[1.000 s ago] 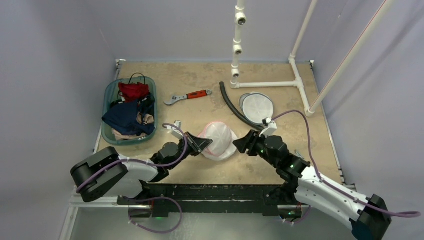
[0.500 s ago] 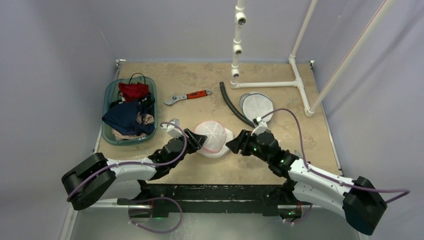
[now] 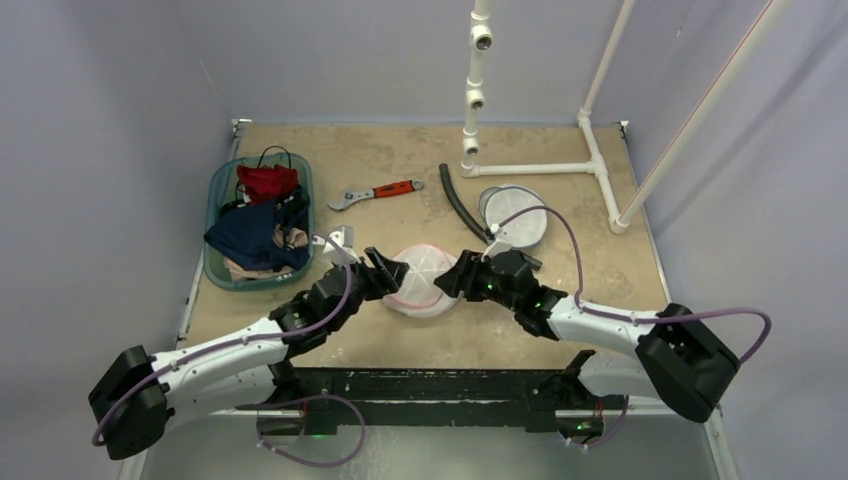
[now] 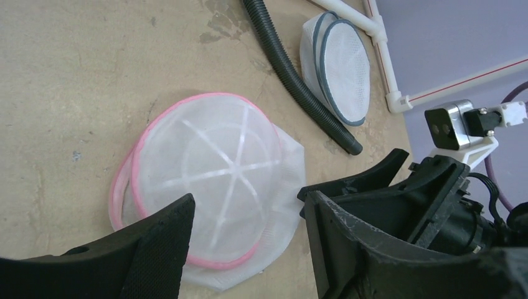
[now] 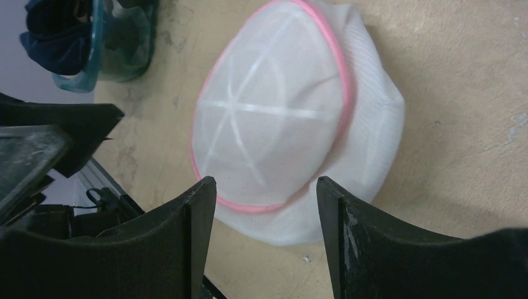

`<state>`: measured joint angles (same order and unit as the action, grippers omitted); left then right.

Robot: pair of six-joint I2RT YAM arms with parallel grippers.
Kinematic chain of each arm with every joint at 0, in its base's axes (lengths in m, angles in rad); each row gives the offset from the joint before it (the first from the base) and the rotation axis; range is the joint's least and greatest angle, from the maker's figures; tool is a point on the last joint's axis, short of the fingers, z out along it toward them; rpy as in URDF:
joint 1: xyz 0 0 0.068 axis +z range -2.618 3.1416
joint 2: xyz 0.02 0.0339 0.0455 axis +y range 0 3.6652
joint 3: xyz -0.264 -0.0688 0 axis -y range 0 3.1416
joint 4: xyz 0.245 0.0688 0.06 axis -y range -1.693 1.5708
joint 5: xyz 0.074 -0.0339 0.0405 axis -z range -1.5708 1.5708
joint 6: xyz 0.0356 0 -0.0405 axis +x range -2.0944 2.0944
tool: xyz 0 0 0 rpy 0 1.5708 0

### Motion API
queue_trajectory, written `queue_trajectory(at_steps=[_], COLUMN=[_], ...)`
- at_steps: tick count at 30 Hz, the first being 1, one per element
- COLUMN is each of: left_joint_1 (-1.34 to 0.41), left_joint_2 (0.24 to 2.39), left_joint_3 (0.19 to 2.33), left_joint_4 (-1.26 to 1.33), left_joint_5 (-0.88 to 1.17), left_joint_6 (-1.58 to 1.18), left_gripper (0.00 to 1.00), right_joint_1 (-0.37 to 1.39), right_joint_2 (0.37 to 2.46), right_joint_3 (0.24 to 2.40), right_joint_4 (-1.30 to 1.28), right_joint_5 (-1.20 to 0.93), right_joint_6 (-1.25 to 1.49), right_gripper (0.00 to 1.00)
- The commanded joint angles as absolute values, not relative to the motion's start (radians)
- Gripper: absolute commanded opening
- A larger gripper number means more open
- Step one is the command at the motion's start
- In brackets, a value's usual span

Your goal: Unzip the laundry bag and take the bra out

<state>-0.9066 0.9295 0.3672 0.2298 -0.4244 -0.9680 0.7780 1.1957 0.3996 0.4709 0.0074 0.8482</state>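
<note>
The laundry bag (image 3: 425, 282) is a round white mesh dome with pink trim, lying on the tan table between my two grippers. It also fills the left wrist view (image 4: 212, 180) and the right wrist view (image 5: 280, 124). My left gripper (image 3: 390, 274) stands open at the bag's left edge, its jaws (image 4: 248, 202) over the near rim with nothing between them. My right gripper (image 3: 452, 279) is open at the bag's right edge, jaws (image 5: 266, 184) just short of the pink trim. The bra is hidden. I cannot make out the zip.
A teal basket (image 3: 222, 268) of clothes stands at the left. Behind the bag lie a red-handled wrench (image 3: 375, 193), a black hose (image 3: 462, 210) and a grey-rimmed mesh bag (image 3: 513, 213). A white pipe frame (image 3: 530, 168) rises at the back right.
My left gripper was shut at the bag's left side and has opened. Both arms have moved to the left, the right gripper closing in on the bag from the right.
</note>
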Motion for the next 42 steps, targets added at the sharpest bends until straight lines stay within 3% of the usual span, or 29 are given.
queue_trajectory(at_steps=[1, 6, 15, 25, 34, 42], left_joint_1=[-0.911, -0.911, -0.911, -0.912, -0.912, -0.912], left_joint_2=[0.863, 0.887, 1.248, 1.371, 1.407, 1.44], left_joint_3=[0.408, 0.395, 0.39, 0.314, 0.299, 0.299], left_joint_4=[0.103, 0.225, 0.569, 0.581, 0.609, 0.641], left_joint_5=[-0.447, -0.393, -0.235, -0.312, -0.295, -0.267], left_joint_6=[-0.886, -0.836, -0.81, -0.859, -0.871, -0.877], left_gripper=[0.62, 0.6, 0.51, 0.36, 0.34, 0.33], right_joint_1=[0.772, 0.766, 0.763, 0.749, 0.746, 0.746], right_joint_2=[1.258, 1.314, 1.33, 1.331, 1.303, 1.413], right_joint_3=[0.407, 0.351, 0.324, 0.267, 0.243, 0.322], right_joint_4=[0.549, 0.609, 0.619, 0.668, 0.756, 0.724], right_joint_5=[0.002, 0.002, 0.016, 0.002, -0.038, -0.066], right_joint_6=[0.842, 0.854, 0.846, 0.857, 0.862, 0.851], right_gripper=[0.63, 0.61, 0.61, 0.61, 0.62, 0.52])
